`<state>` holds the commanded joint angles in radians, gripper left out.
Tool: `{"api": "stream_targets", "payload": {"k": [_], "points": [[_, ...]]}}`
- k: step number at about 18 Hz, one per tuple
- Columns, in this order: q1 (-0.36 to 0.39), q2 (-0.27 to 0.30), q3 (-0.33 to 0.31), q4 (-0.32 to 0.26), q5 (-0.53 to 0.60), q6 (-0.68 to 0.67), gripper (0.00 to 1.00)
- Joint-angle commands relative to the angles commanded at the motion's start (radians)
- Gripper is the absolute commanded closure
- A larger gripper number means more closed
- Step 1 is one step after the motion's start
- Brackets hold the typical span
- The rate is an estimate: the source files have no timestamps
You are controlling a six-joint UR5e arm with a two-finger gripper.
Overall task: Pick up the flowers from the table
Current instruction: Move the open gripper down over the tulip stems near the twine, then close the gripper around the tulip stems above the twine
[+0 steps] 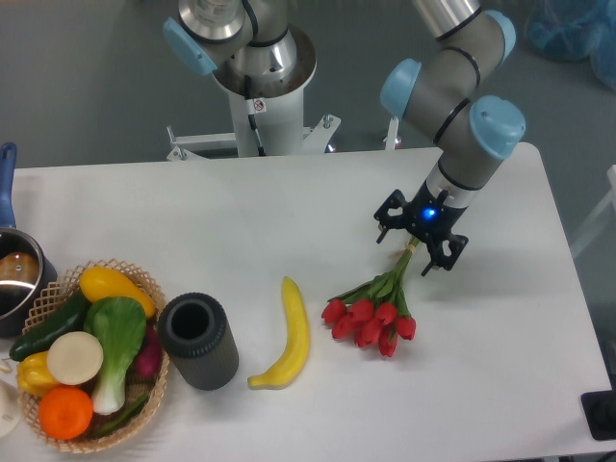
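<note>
One bunch of flowers (373, 310) is laid on the bench (289, 207), its stems straddled by the spread, released claw (416, 243), with one banana (289, 332), one cylinder (198, 340) and one basket (135, 284) leftward.

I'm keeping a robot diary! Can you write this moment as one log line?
step: reaching | pincer: open, over stems | flowers: lying on table | lifted: not yet

Matt white table (192, 221), woven wicker basket (58, 289), glossy and probably plastic banana (294, 337).
</note>
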<state>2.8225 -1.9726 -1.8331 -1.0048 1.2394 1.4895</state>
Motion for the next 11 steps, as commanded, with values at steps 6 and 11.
{"api": "stream_targets", "payload": {"k": [6, 11], "points": [[0.0, -0.031, -0.003, 0.026, 0.002, -0.005, 0.0], [-0.002, -0.04, 0.0, 0.029, 0.031, -0.02, 0.0]]}}
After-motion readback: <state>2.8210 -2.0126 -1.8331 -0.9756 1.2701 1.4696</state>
